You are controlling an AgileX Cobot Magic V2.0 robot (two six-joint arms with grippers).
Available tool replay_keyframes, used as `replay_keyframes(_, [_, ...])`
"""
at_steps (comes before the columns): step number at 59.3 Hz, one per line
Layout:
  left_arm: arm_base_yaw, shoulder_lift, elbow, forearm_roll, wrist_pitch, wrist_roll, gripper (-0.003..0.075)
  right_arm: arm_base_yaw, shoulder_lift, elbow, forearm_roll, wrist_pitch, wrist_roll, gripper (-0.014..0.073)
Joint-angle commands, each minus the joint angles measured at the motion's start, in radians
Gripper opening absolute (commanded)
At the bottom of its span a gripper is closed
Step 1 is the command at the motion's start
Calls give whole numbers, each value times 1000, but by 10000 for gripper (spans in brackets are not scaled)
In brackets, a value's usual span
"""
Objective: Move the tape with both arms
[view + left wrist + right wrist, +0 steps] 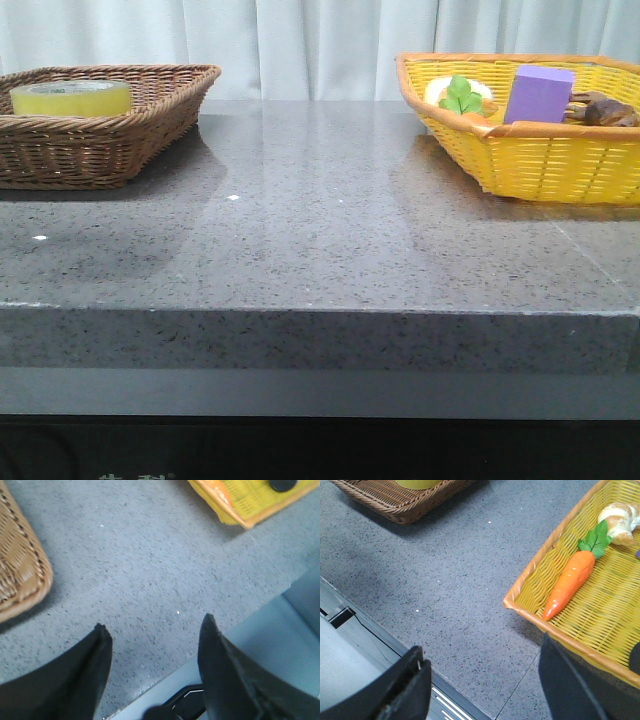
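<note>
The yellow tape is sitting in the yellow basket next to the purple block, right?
Not quite. The tape is in the brown basket on the left, as the front view shows. The purple block is in the yellow basket on the right, with a carrot beside it.

You have a grey speckled stone table [330, 230]; a brown wicker basket [95, 140] sits beyond the left fingers [82, 675], a yellow basket [540, 150] just beyond the right fingers [570, 685].

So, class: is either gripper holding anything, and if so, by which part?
Nothing is held. Both the left gripper and right gripper are open and empty; the tape lies in its basket.
</note>
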Motion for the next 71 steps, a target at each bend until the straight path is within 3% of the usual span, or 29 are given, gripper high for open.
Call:
replay_keyframes(1, [-26, -88, 70, 3, -142, 7, 384, -4, -2, -22, -4, -78, -12, 488])
replay_keyframes(21, [-29, -328, 324, 86, -356, 7, 384, -4, -2, -22, 0, -61, -12, 488])
replay_keyframes(37, [-29, -363, 344, 107, -379, 7, 384, -4, -2, -22, 0, -62, -12, 484])
replay_keyframes(43, [-29, -363, 344, 107, -379, 7, 323, -4, -2, -22, 0, -62, -12, 348])
replay_keyframes(52, [-29, -363, 344, 107, -379, 7, 78, -4, -2, -22, 0, -61, -12, 25])
replay_keyframes(56, [-29, -363, 344, 114, -379, 7, 3, -4, -2, -22, 0, -61, -12, -72])
replay_keyframes(71, [-29, -363, 344, 127, -379, 7, -20, -4, -2, -22, 0, -61, -12, -67])
